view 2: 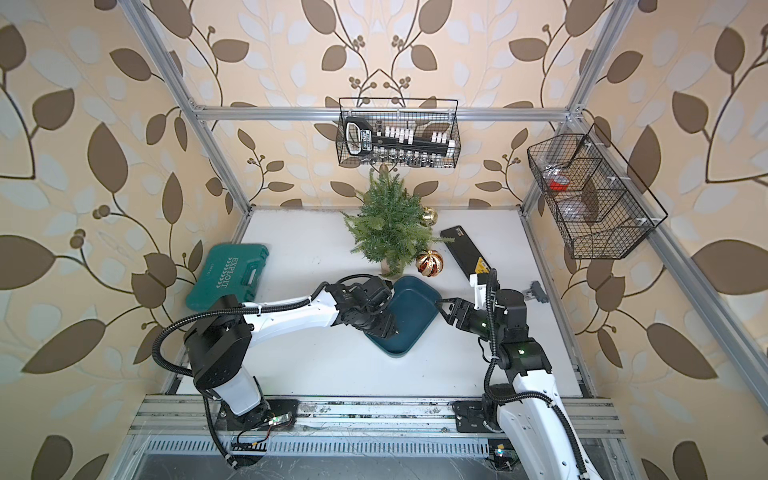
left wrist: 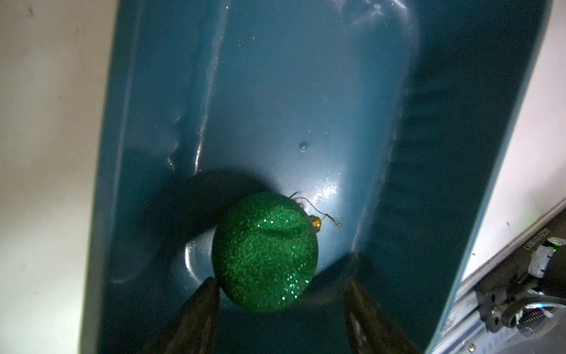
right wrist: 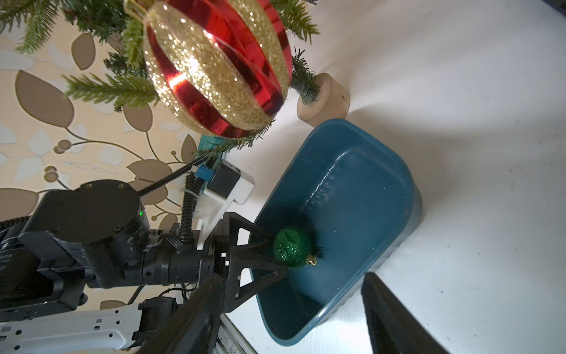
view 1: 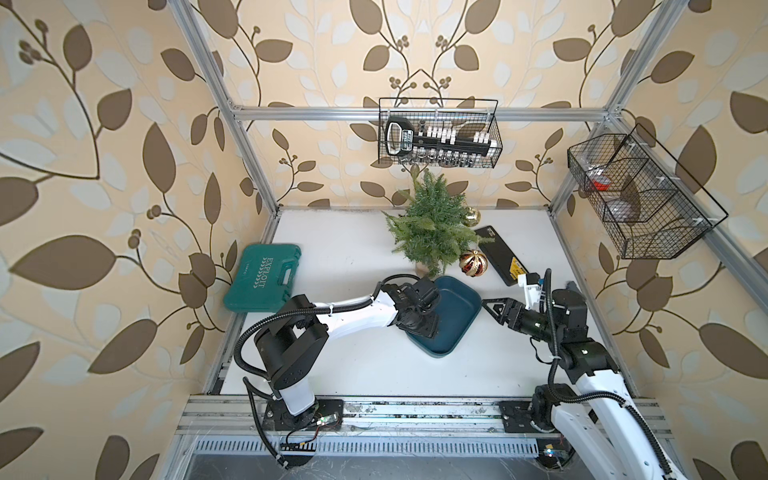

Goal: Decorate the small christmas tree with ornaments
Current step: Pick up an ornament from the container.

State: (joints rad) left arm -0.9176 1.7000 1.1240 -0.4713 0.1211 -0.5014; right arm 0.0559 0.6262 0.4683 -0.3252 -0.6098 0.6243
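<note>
The left gripper (left wrist: 281, 280) reaches into the blue tray (left wrist: 459, 122), jaws partly open astride the glittery green ball (left wrist: 265, 251) on the tray floor, one finger against it, the other clear. The right gripper (view 1: 488, 305), partly open and empty, hovers at the tray's rim. The red-and-gold ball (view 1: 473, 262) and the gold ball (view 1: 471, 215) sit at the branches of the small christmas tree (view 1: 430, 224), just behind the tray.

Robot lab cell — aluminium frame (view 1: 311, 111), leaf wallpaper (view 1: 124, 62), wire tool basket (view 1: 498, 141)
</note>
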